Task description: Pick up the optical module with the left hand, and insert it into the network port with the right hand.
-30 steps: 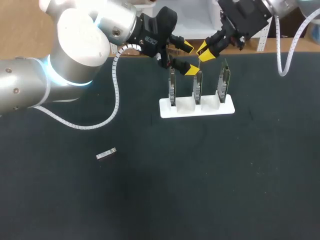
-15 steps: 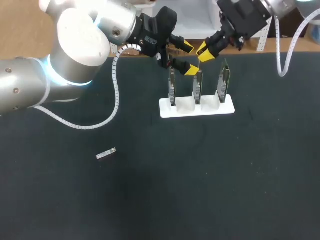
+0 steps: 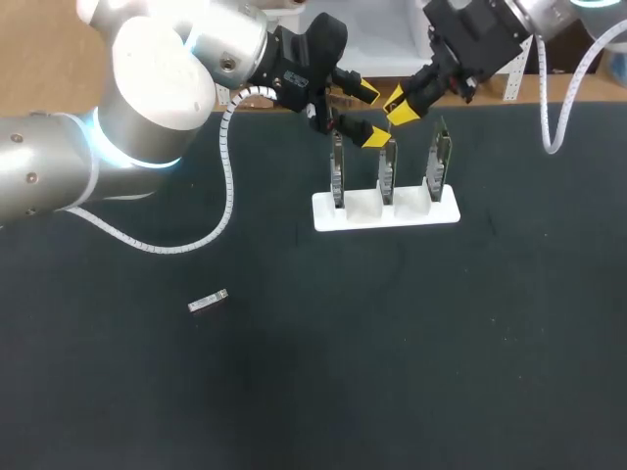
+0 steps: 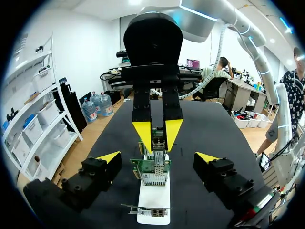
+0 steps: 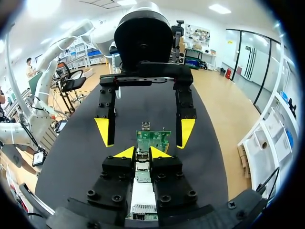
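Change: right gripper [image 3: 400, 105] dipped a shade over the last second; left gripper [image 3: 371, 116], boards and stand unmoved.
Table [image 3: 294, 392]: dark mat, spanning the whole work area.
Small grey piece [image 3: 208, 302]: lay flat on the mat, alone, well apart from the stand and both arms.
Left arm [image 3: 147, 88]: came in from the left and reached past the middle, toward the far edge.
Left gripper: fingers spread wide, clamped on nothing; hung over the row of boards, one yellow tip just above the middle board [image 3: 388, 166], which showed between the fingers in the left wrist view.
Stand [image 3: 387, 211]: white, slotted, near the far edge; carried three green boards upright in a row.
Left board [image 3: 338, 171]: upright in the left slot, just beside and below the left gripper.
Network port [image 4: 153, 179]: silver cage on the middle board's edge.
Right board [image 3: 436, 162]: upright in the right slot, below the right wrist.
Right gripper: fingers drawn close together, pinched on the optical module [image 5: 142, 155]; faced the left gripper tip to tip.
Optical module: small metal piece held between the right yellow tips, above the boards, its end at the port.
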`<act>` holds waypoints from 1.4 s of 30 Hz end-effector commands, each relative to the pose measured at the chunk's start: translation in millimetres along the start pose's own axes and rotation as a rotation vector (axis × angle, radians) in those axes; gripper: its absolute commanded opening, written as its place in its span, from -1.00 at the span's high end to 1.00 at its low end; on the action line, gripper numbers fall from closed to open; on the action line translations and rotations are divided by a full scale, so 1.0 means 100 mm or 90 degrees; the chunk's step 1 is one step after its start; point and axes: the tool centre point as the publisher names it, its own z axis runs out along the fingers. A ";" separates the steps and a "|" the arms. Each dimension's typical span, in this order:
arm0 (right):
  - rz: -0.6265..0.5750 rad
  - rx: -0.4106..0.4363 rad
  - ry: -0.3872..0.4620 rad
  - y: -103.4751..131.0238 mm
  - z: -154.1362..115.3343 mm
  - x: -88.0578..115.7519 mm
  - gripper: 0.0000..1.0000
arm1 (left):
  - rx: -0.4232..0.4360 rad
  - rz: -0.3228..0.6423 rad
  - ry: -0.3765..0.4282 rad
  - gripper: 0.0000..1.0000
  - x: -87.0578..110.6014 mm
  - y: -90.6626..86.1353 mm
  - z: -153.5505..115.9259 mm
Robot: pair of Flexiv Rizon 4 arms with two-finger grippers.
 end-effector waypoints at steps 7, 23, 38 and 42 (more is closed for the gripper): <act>-0.008 0.013 0.006 0.03 0.00 0.02 1.00 | 0.002 -0.001 0.004 -1.00 -0.01 0.02 0.00; 0.000 0.013 0.010 0.07 0.03 0.10 1.00 | 0.002 -0.001 0.004 -1.00 -0.01 0.02 0.00; -0.008 0.021 0.012 0.06 0.03 0.07 -1.00 | 0.002 -0.001 0.004 -1.00 -0.01 0.02 0.00; -0.009 0.024 0.011 0.06 0.01 0.06 -1.00 | 0.002 -0.001 0.004 -1.00 -0.01 0.02 0.00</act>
